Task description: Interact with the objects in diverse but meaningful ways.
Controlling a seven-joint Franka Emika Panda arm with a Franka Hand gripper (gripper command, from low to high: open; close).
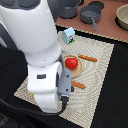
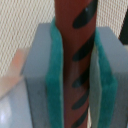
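Brown sausage (image 2: 75, 60) — thin, black-striped, jaws clamped on it, red tomato (image 1: 71, 63) on plate (image 1: 80, 73).

Tomato (image 1: 72, 63) on plate (image 1: 80, 73) — carton (image 1: 69, 34) behind it.

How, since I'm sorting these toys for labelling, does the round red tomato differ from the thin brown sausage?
The round red tomato is a plain ball, while the thin brown sausage is a long cylinder with black stripes. The tomato sits on the tan round plate, apart from the arm. The sausage is clamped by the gripper, between its green pads. Both are toy foods in reddish tones.
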